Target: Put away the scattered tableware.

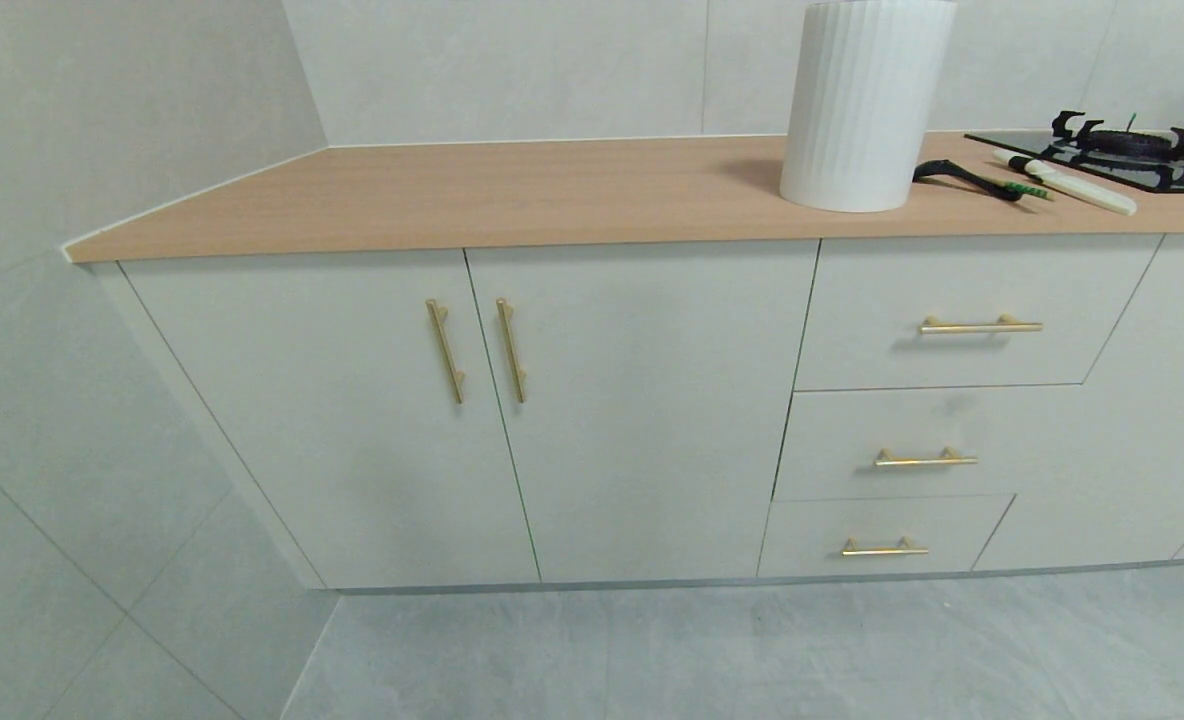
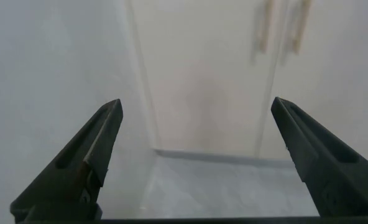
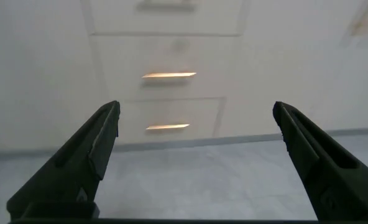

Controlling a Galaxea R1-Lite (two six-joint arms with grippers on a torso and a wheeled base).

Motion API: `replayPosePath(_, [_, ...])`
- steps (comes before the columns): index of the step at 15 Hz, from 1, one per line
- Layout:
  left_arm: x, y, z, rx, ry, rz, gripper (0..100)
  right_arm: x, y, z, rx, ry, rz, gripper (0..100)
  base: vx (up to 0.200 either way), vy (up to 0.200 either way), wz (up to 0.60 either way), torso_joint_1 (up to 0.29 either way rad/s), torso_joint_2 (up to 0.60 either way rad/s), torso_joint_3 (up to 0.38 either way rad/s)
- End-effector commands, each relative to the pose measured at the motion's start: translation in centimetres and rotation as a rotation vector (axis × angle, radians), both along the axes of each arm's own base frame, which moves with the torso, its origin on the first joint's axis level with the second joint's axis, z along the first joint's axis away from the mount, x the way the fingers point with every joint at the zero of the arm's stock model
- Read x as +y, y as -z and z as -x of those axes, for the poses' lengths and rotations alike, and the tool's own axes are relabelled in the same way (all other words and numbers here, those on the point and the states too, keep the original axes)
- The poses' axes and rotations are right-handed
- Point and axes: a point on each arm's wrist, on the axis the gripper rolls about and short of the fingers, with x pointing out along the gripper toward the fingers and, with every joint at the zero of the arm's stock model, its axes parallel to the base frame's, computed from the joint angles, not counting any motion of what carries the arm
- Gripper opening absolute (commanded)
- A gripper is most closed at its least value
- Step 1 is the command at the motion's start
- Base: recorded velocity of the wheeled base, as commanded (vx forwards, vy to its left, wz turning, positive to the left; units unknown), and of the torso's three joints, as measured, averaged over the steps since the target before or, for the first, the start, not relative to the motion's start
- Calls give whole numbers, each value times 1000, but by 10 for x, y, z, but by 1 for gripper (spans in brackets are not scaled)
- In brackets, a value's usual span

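Wood-topped counter (image 1: 452, 195) along pale tiled walls, with a pair of doors (image 1: 352, 420) and three drawers (image 1: 952, 320) under it, is what I get from the head view. The tableware sits at the counter's right end, between a white ribbed canister (image 1: 864, 105) and the hob (image 1: 1132, 150). The canister's top is cut off by the frame, and so is most of the hob.

A black handle (image 1: 962, 178) curves out from the canister's base. Its far end is hidden behind the canister, so I cannot say what utensil it is. Just beside it lies a long white utensil (image 1: 1072, 185), its upper end over the hob's edge. A small green piece (image 1: 1027, 190) lies between the two, too small to identify.

On the left wrist view, I see the left gripper (image 2: 196, 109) spread wide with nothing between its fingers, low before a door. The door handles (image 2: 265, 25) above it are blurred and cropped. The right gripper (image 3: 196, 111) is likewise spread and holding nothing, facing the lower drawers above the grey floor (image 3: 190, 174). The top drawer is cut off.
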Motion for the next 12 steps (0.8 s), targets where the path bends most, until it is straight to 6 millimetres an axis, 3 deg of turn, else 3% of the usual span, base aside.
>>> replayPosePath(1, [0,11,-3,33,13,7,100,1,1,-1,7,-36,2,100,0,0,0,0,0,0])
replayPosePath(5, [-3,17,-4,86,130,17,100,1,7,-1,65,-58,-48,100,0,0,0,0,0,0])
replayPosePath(12, [-3,16,-4,73,131,41,100,2,6,-1,53,-79,-50,100,0,0,0,0,0,0])
